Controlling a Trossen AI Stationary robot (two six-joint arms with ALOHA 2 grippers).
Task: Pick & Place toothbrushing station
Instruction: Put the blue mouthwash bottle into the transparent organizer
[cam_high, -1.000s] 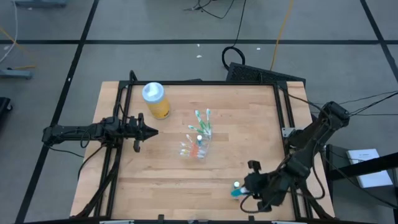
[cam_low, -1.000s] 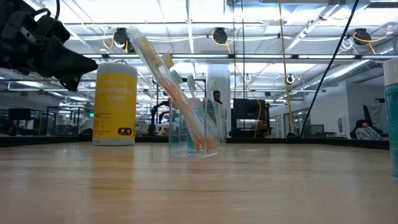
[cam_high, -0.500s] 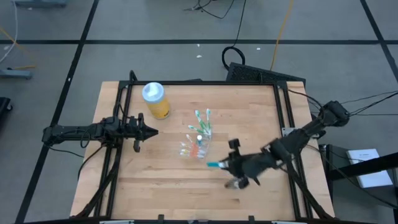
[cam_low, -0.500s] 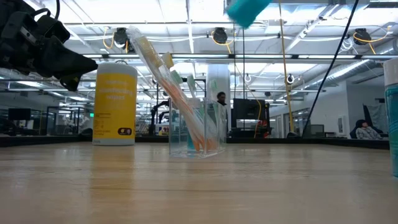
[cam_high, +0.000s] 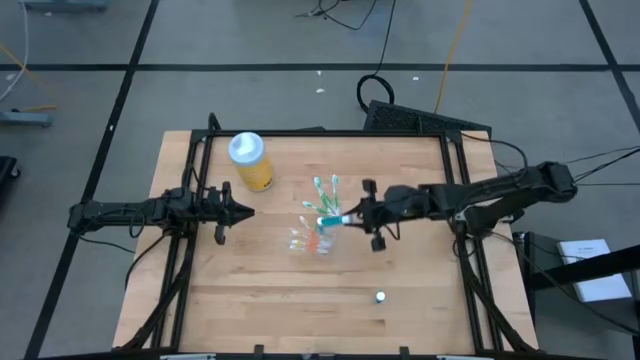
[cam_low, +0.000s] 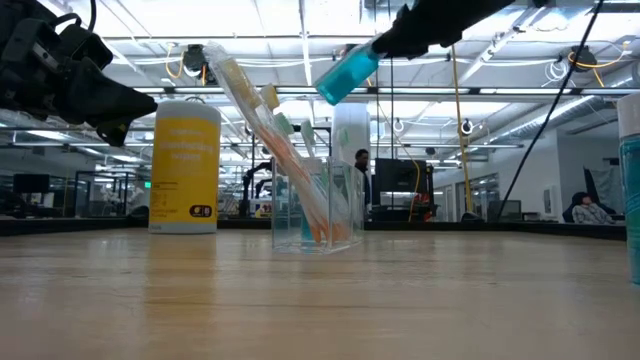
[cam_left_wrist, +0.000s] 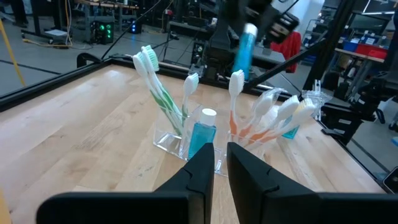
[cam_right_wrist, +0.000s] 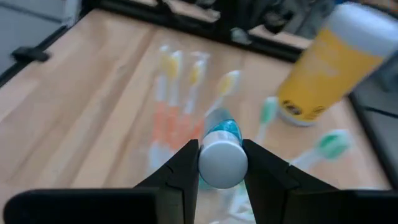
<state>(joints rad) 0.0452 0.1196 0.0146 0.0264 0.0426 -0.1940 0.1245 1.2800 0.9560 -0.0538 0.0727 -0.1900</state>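
The table (cam_high: 250, 290) under me was pale wood in a black frame, set on a grey floor crossed with dark lines and trailing cables. The low view looked past it into a long hall of ceiling lights, glass partitions and screens, with a person standing far back behind the cup (cam_low: 318, 205).

My right gripper (cam_high: 357, 217) reached in over the middle of the table, its fingers clamped on a teal tube (cam_high: 335, 221). My right wrist view showed the tube's white cap (cam_right_wrist: 222, 164) pinched between both fingers. The tube hung in the air, tilted, just above the clear cup. My left gripper (cam_high: 240, 211) waited at the table's left side, fingers nearly together and holding nothing.

From above, the cup was a bright tangle of brushes (cam_high: 326, 196). The low view showed them leaning, orange and white ones (cam_low: 270, 140) slanting up out of the cup, and the tube (cam_low: 347, 72) well above the rim. Only my left wrist view showed another tube (cam_left_wrist: 202, 137) already standing in the cup, between green brushes (cam_left_wrist: 155, 87) and orange ones (cam_left_wrist: 239, 112), with the held tube (cam_left_wrist: 244, 51) above and behind them.

A yellow bottle (cam_high: 250, 160) stood on the table behind and left of the cup, apart from it. A small white thing (cam_high: 380, 296) lay alone on the wood near the front right. In the low view a teal shape (cam_low: 630, 190) showed at the right edge, cut off by the frame.
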